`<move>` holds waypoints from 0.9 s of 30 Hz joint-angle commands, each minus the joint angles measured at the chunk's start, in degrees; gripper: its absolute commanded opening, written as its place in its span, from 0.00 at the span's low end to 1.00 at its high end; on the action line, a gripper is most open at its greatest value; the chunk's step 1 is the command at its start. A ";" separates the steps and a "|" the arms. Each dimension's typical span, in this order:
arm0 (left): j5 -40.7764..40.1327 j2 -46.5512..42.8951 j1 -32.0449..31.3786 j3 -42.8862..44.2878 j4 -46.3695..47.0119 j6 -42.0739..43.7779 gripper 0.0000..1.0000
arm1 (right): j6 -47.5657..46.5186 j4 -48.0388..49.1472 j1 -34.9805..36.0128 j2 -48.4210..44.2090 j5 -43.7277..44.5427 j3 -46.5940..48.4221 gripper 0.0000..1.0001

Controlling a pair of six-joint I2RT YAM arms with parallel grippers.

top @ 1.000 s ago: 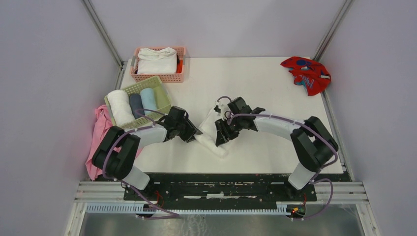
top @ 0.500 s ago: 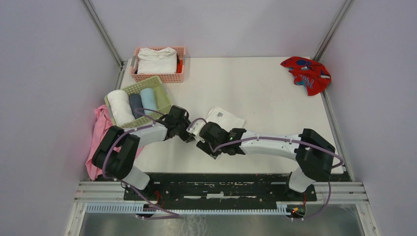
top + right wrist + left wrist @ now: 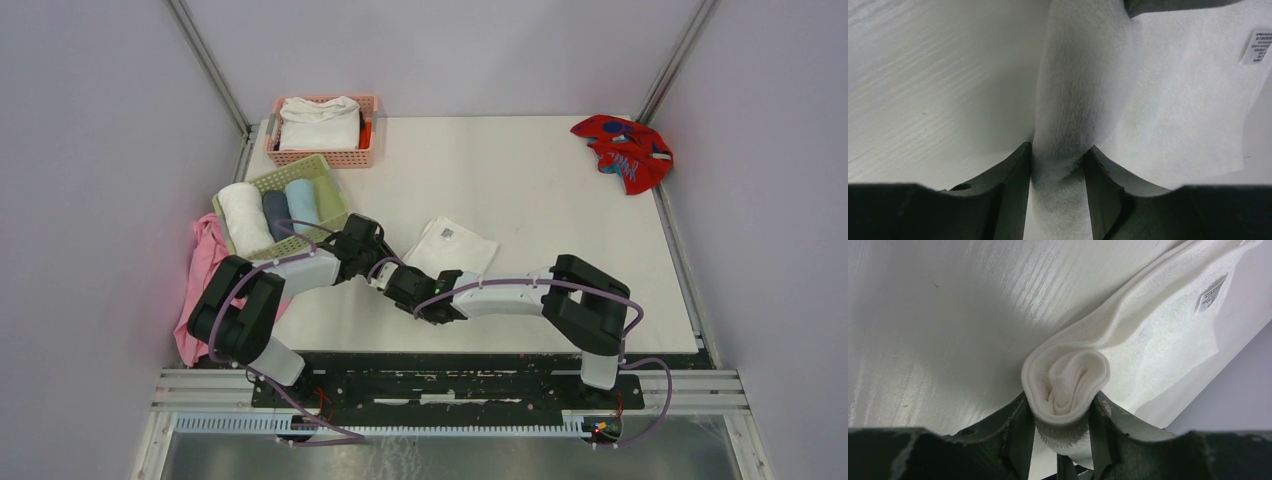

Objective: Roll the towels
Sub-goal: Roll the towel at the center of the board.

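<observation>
Top view: white towel (image 3: 458,246) lying toward the near edge of the tabletop, a little left of the middle. Flat part spread open with the label (image 3: 447,233) facing up; near-left end gathered into a roll. Left gripper (image 3: 377,266) and right gripper (image 3: 397,284) just beside each other at that rolled end, the right arm reaching across along the near edge.

Left wrist view: jaws narrow, closed on the spiral end of the roll, with cloth bulging out between the fingers (image 3: 1020,432).

Right wrist view: jaws also narrow, pinching a thick fold of the same towel between the fingers (image 3: 1013,177).

Far-right corner: red towel (image 3: 622,152) with blue marks, crumpled and not rolled.

Left edge: green basket (image 3: 333,200) holding three rolls side by side, among them a light blue towel (image 3: 301,203).

Far-left corner: pink basket (image 3: 322,157) holding a folded white towel (image 3: 320,127).

Beyond the left edge, beside the green basket: pink cloth (image 3: 204,262), hanging down.
</observation>
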 commanded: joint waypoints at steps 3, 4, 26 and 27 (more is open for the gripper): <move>-2.30 1.21 1.23 -0.90 -7.58 5.41 0.53 | 1.26 -2.91 -2.61 3.67 -4.00 -0.72 0.44; -2.35 0.53 1.70 -1.03 -7.93 5.64 0.55 | 1.29 -2.91 -3.10 3.12 -6.59 -0.91 0.42; -3.51 -25.39 3.74 -8.09 -7.58 2.07 0.75 | 15.84 12.28 -28.37 11.93 -82.09 -3.78 0.25; -2.86 -24.72 3.72 -8.22 -6.91 1.88 0.75 | 16.68 12.55 -29.20 13.03 -82.63 -3.91 0.26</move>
